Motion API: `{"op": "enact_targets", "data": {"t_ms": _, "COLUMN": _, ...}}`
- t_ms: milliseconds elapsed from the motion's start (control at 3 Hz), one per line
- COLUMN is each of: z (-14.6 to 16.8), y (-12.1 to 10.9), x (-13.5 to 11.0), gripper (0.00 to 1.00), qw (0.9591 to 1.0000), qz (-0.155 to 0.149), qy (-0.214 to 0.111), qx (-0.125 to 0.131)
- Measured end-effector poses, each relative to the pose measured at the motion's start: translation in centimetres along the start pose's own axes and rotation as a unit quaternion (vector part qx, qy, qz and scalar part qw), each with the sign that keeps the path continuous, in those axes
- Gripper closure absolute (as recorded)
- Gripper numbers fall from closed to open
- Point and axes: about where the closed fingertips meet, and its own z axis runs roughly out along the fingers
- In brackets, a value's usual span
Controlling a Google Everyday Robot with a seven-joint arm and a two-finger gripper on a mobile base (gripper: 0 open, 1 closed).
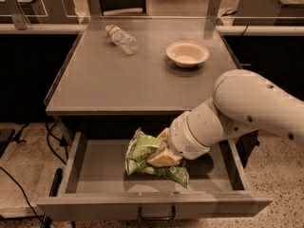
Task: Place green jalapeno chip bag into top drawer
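Note:
The green jalapeno chip bag [147, 156] is crinkled, green with white patches, and sits low inside the open top drawer [95, 175], near its middle and front. My gripper [162, 155] reaches down into the drawer from the right and its tan fingers [164, 158] are closed on the bag's right side. The drawer's front panel [152, 208] with its dark pull handle [156, 215] is at the bottom of the view. The thick white arm hides the drawer's right rear part.
The grey tabletop [137, 75] above the drawer carries a clear plastic bottle [122, 39] lying at the back left and a cream bowl [187, 53] at the back right. Black cables [19, 175] run over the speckled floor to the left.

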Motion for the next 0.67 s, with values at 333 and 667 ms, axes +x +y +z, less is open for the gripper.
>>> {"op": "enact_targets", "data": {"t_ms": 333, "z": 1.0, "y": -0.7, "x": 0.8, "gripper": 1.00, "qw": 0.9997, "qz": -0.011, "qy": -0.005, "qx": 0.023}}
{"op": "enact_targets", "data": {"t_ms": 667, "z": 2.9, "y": -1.8, "x": 2.0, "gripper": 1.00, "qw": 0.9986, "qz": -0.022, "qy": -0.019, "qx": 0.045}}
